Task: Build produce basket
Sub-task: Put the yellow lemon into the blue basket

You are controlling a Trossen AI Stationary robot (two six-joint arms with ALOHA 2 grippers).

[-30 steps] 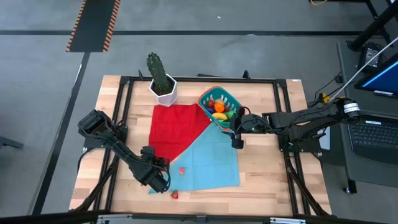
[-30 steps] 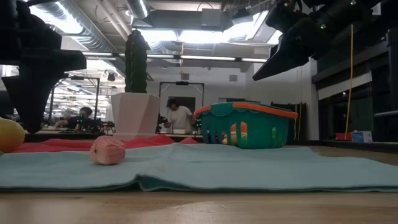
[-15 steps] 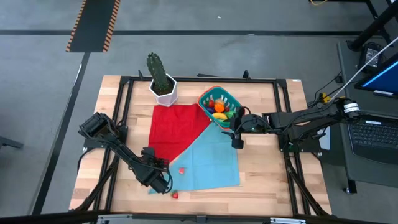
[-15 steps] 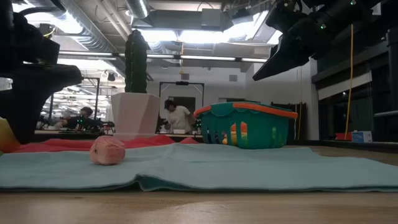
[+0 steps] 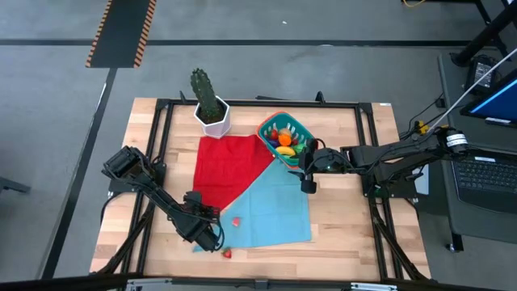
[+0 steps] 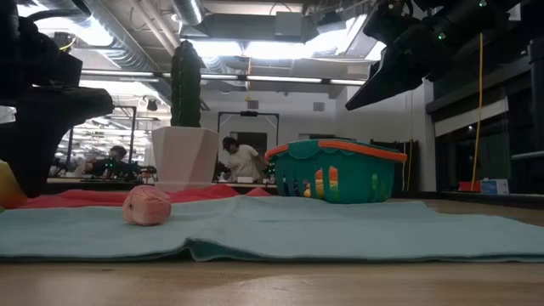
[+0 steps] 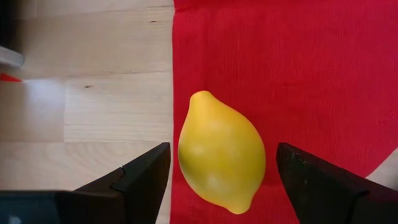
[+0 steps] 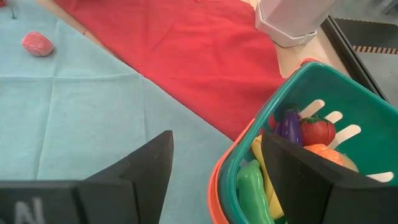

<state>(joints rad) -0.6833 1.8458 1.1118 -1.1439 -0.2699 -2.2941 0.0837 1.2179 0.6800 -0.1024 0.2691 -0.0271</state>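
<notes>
A yellow lemon lies at the left edge of the red cloth, wholly on the cloth. My left gripper is open and low over it, one finger on either side with a gap on both sides. In the low view the gripper hides most of the lemon. The teal basket with its orange-red rim holds several toy fruits and vegetables. My right gripper hangs open above the teal cloth, beside the basket's near right side. A pink-red berry rests on the teal cloth.
A white hexagonal pot with a cactus stands at the red cloth's far left corner. The teal cloth overlaps the red one. Another red berry lies on wood by the near edge. People are in the room beyond.
My left gripper has come down over the lemon, which now shows only as a sliver beside it in the low view. For the last half second it has kept still. The right arm, the basket and the berries have not moved.
</notes>
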